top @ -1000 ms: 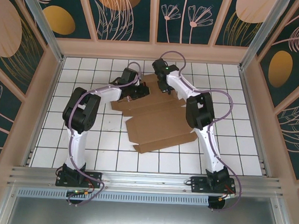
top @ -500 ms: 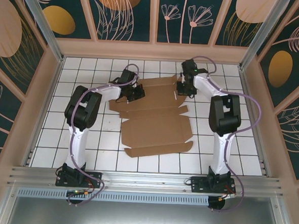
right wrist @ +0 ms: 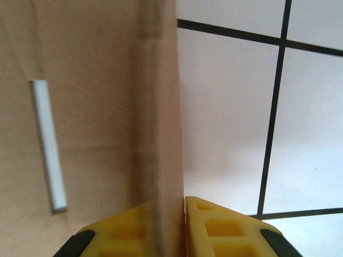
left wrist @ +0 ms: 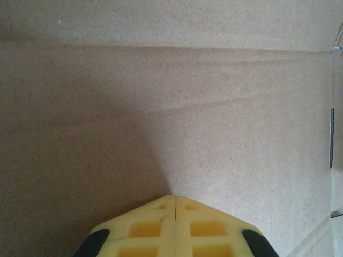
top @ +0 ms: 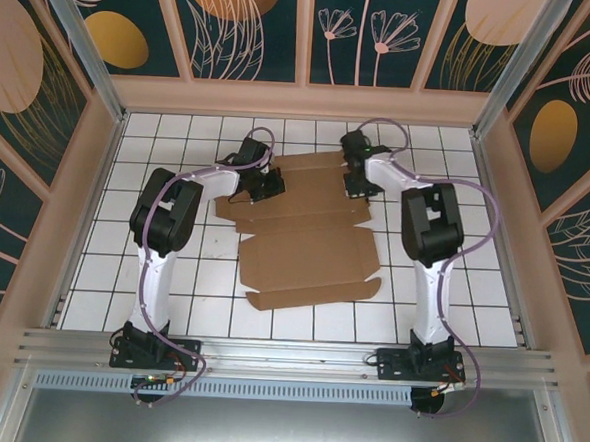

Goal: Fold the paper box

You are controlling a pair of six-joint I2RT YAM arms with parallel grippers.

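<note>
The paper box [top: 308, 252] is a flat brown die-cut cardboard sheet lying on the white tiled floor between the arms. My left gripper [top: 273, 186] rests on its far left panel. In the left wrist view that gripper [left wrist: 174, 199] is shut, fingertips together against bare cardboard [left wrist: 214, 107], nothing between them. My right gripper [top: 355, 187] is at the sheet's far right edge. In the right wrist view it [right wrist: 183, 201] is part open around a raised cardboard flap [right wrist: 158, 107] that stands edge-on between the yellow fingers [right wrist: 225, 225].
White tiles with dark grout [right wrist: 276, 107] lie to the right of the flap. A narrow slot [right wrist: 48, 144] is cut in the cardboard panel. Peach walls [top: 302, 101] fence the floor, and a metal rail [top: 287, 356] runs along the near edge.
The sheet has turned and settled squarer to the floor. The right arm swung out to the right, then came back a little left to the sheet's far right edge. The left arm hardly moved.
</note>
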